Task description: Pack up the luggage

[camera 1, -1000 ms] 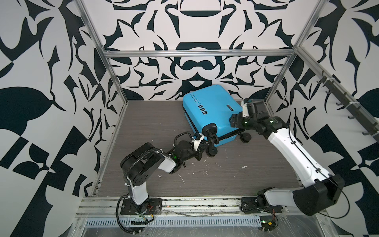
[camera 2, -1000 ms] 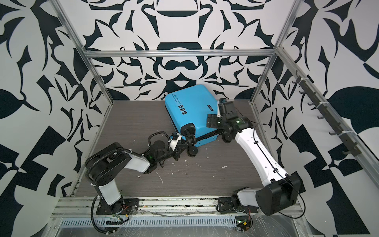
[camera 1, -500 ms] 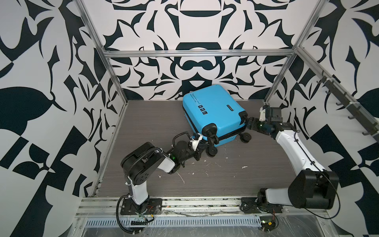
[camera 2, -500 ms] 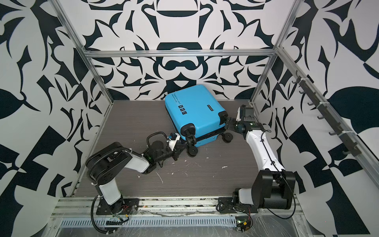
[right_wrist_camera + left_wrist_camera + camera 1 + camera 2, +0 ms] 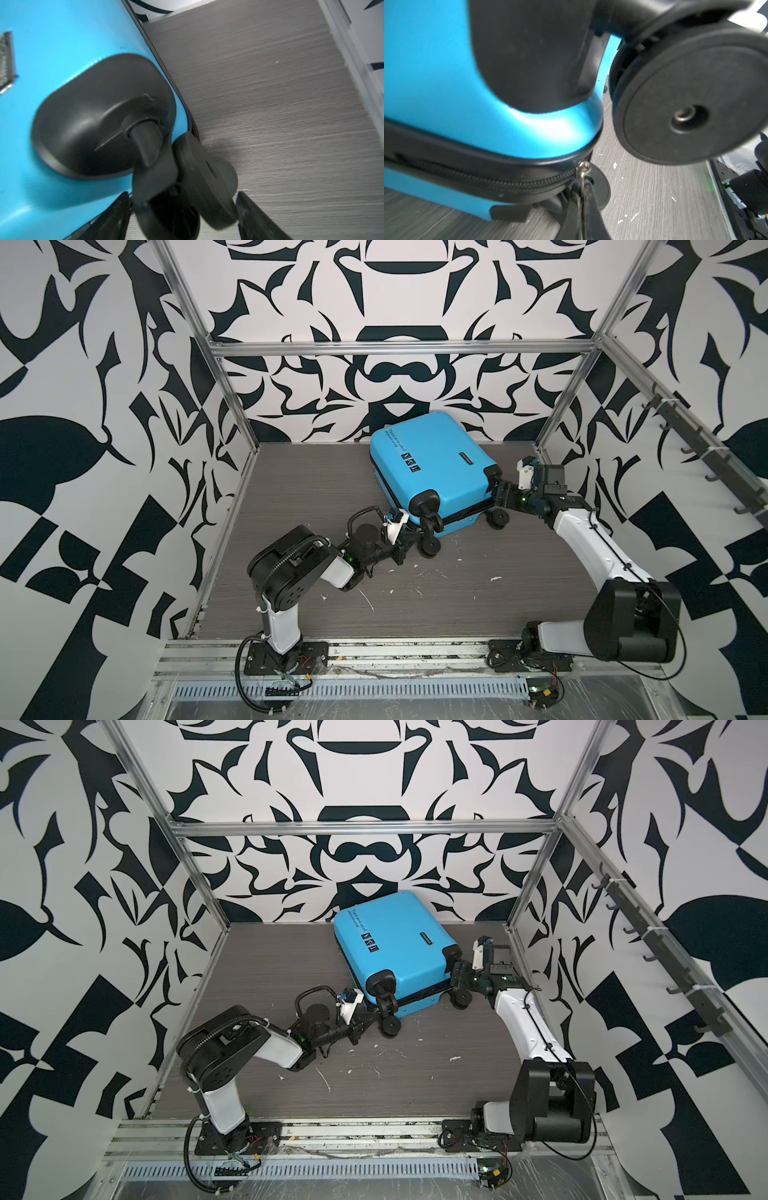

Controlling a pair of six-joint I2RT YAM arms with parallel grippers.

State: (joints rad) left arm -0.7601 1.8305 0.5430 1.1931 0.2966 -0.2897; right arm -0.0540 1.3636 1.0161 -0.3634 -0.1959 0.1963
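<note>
- Your right arm (image 5: 582, 531) has swung off the luggage (image 5: 432, 464) to a right-hand wheel (image 5: 193, 182); your right fingers (image 5: 251, 216) straddle it, open.
- Your left fingers (image 5: 595, 216) pinch the zipper pull (image 5: 583, 168).
- Luggage lies far-centre on the worktop (image 5: 457, 605).

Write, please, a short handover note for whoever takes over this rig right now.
Left gripper: shut on the zipper pull at a wheel-end corner of the luggage.
Right gripper: open, fingers either side of a spinner wheel.
Luggage: lying flat, shell closed, near the back of the table.
Done: zipper looks closed up to the pull.
Left: probably draw the zipper round the rest; how much is unzipped is hidden.
</note>
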